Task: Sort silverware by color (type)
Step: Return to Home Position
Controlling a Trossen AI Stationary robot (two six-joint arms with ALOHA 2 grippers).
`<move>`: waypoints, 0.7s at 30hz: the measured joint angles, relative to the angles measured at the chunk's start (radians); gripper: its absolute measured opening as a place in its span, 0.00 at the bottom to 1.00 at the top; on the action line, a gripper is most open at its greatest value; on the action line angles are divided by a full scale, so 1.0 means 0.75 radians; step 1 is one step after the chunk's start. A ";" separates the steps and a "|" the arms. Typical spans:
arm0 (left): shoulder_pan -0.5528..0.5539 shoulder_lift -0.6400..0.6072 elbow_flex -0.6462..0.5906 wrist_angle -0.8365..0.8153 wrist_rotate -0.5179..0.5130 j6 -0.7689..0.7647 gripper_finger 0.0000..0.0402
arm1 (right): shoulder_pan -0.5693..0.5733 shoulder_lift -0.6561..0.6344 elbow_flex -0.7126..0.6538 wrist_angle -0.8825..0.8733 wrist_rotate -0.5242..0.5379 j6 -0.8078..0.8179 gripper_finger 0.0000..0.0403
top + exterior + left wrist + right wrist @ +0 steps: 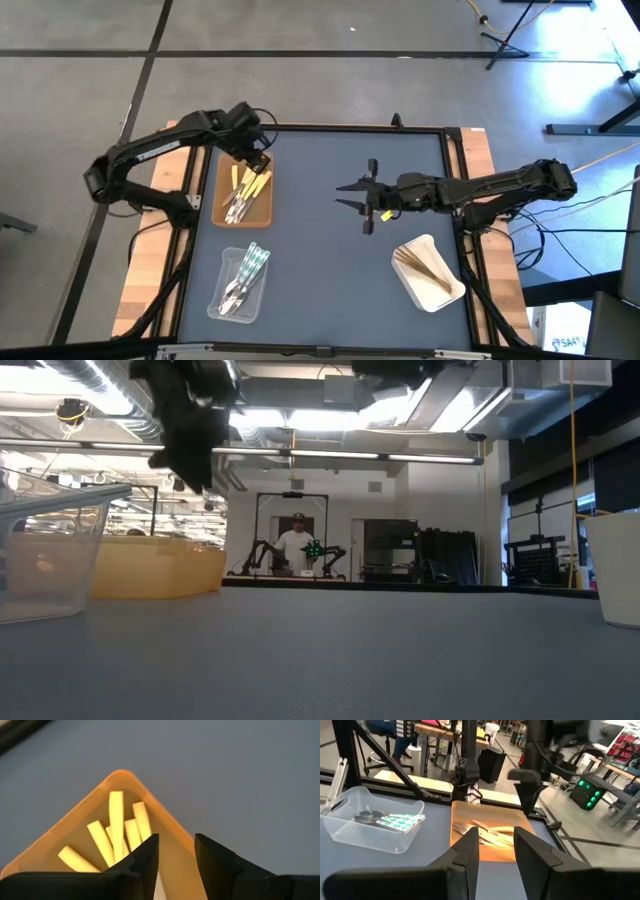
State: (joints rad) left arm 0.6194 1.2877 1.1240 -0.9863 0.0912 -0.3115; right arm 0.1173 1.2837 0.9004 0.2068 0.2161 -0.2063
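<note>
Pale yellow silverware (248, 188) lies in the brown tray (262, 214) at the table's far left. Teal-and-white-handled pieces (243, 278) lie in the clear tray (222, 300) at the near left, and tan wooden ones (420, 264) in the white tray (440, 294) at the near right. My left gripper (176, 837) hangs open above the brown tray's far end (252, 158), with nothing between its fingers. My right gripper (496, 832) is held open and nearly level above the table's middle (342, 196), pointing toward the brown tray, also holding nothing.
The blue-grey table top (330, 280) lies bare between the three trays. A black frame (350, 127) runs along the table's far edge. In the low view, a person (297, 545) stands far off in the room behind the table.
</note>
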 joint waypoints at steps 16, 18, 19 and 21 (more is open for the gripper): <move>-0.181 -0.440 0.000 0.013 -0.001 0.003 0.30 | 0.000 -0.266 0.000 -0.105 0.000 0.000 0.27; -0.207 -0.478 0.000 0.013 -0.002 0.010 0.30 | 0.001 -0.302 0.000 -0.123 0.000 0.000 0.27; -0.221 -0.496 0.000 0.013 -0.002 0.011 0.30 | 0.000 -0.321 0.000 -0.145 0.000 0.000 0.27; -0.250 -0.529 0.000 0.013 -0.003 0.011 0.30 | 0.000 -0.358 0.000 -0.177 0.000 0.000 0.27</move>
State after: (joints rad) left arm 0.4321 0.8911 1.1240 -0.9764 0.0891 -0.3035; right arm 0.1175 1.0154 0.9005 0.0740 0.2161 -0.2061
